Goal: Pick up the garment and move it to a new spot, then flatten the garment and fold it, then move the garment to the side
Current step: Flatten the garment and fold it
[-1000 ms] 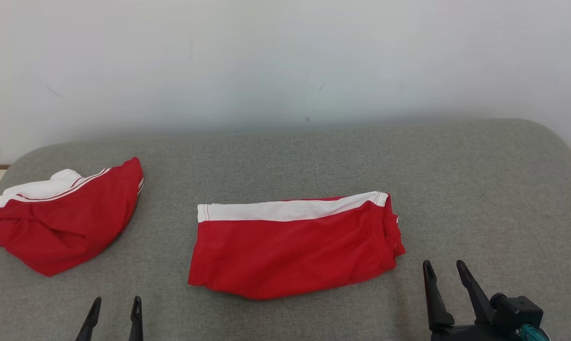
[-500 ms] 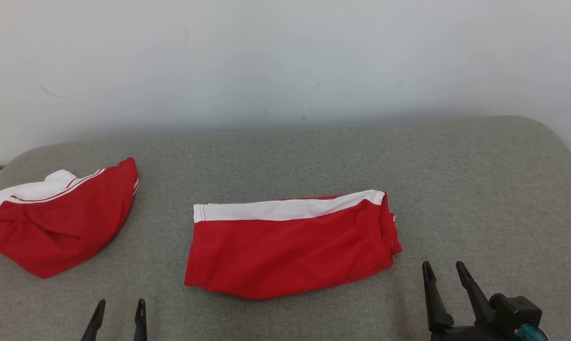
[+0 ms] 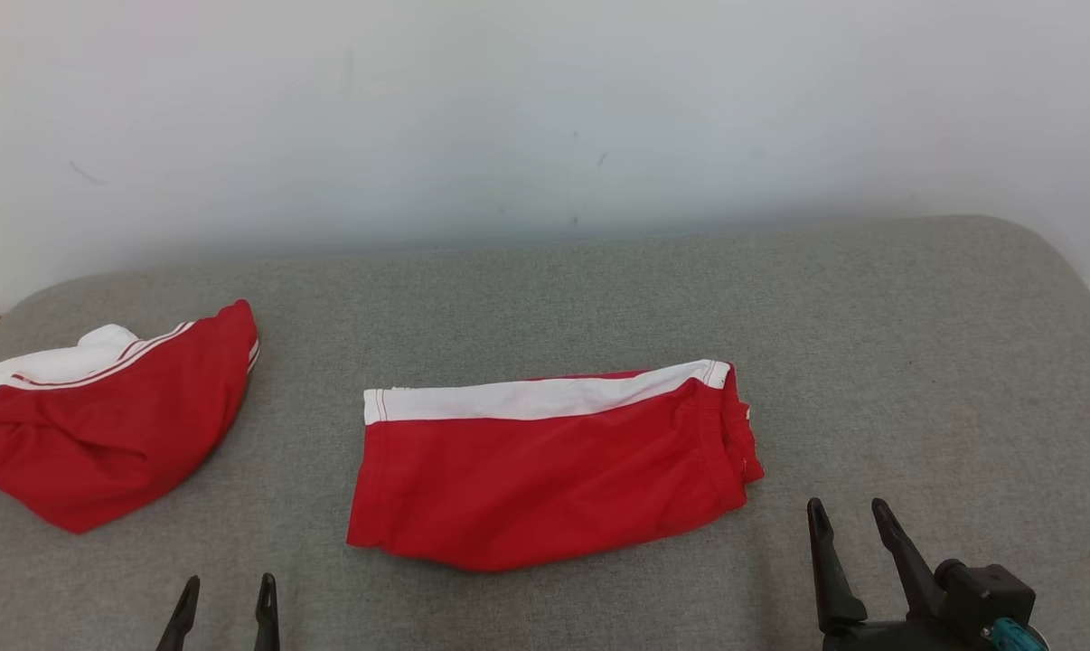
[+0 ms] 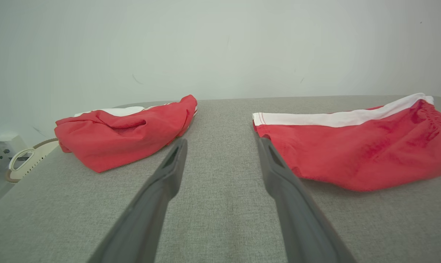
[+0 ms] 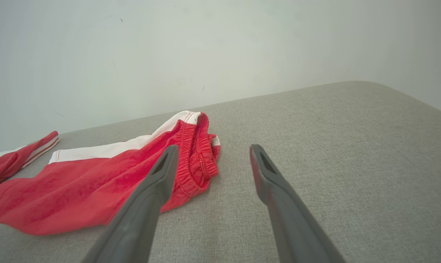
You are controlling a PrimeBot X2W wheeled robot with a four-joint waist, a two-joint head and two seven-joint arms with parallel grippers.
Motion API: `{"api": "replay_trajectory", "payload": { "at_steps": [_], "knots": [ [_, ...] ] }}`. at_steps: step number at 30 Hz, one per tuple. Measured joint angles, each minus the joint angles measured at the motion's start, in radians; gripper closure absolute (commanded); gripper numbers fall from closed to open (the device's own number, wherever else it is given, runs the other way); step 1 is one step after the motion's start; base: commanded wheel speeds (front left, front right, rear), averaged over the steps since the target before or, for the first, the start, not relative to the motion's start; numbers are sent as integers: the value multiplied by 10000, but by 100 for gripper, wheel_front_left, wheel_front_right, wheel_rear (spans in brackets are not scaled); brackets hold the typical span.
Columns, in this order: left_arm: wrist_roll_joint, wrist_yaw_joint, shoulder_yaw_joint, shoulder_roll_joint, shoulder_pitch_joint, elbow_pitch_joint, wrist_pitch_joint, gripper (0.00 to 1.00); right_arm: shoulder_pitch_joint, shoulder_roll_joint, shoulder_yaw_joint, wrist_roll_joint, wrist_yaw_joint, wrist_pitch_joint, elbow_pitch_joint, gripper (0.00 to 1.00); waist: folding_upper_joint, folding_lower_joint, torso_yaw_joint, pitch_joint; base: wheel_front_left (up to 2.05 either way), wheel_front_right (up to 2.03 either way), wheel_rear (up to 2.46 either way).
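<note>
Left gripper (image 3: 229, 579): fingers (image 4: 162, 182) spread wide, nothing between them, tips low over bare grey cloth at the near edge of the desk (image 3: 916, 362), left of centre. In the left wrist view the left gripper (image 4: 222, 140) points at the gap between the two garments and touches neither. Right gripper (image 3: 845, 503): fingers equally wide apart, empty, at the near edge towards the right. In the right wrist view the right gripper (image 5: 214, 147) sits just beside the gathered waistband end of the folded garment (image 5: 96, 190); contact cannot be told. Folded garment (image 3: 545, 479): red shorts, lying flat mid-desk, white band along its far side, waistband end facing the right edge. Bunched garment (image 3: 102, 452): red and white, crumpled, at the left edge, well apart from the folded one. Pale wall (image 3: 545, 108) beyond the far edge.
</note>
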Motion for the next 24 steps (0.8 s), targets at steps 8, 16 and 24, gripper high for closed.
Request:
{"api": "replay_trajectory", "payload": {
  "at_steps": [8,16,24],
  "knots": [
    [56,-163,54,-194,0,65,0,0,-221,-75,178,52,0,90,159,0,0,0,51,31,0,0,0],
    [127,-255,67,-370,-20,117,0,0,-1344,-337,416,23,0,437,1001,0,0,0,169,70,0,0,0],
    [167,-518,21,-516,-180,221,0,0,-3010,-424,510,115,0,288,2940,0,0,0,400,144,0,0,0]
  ]
}}
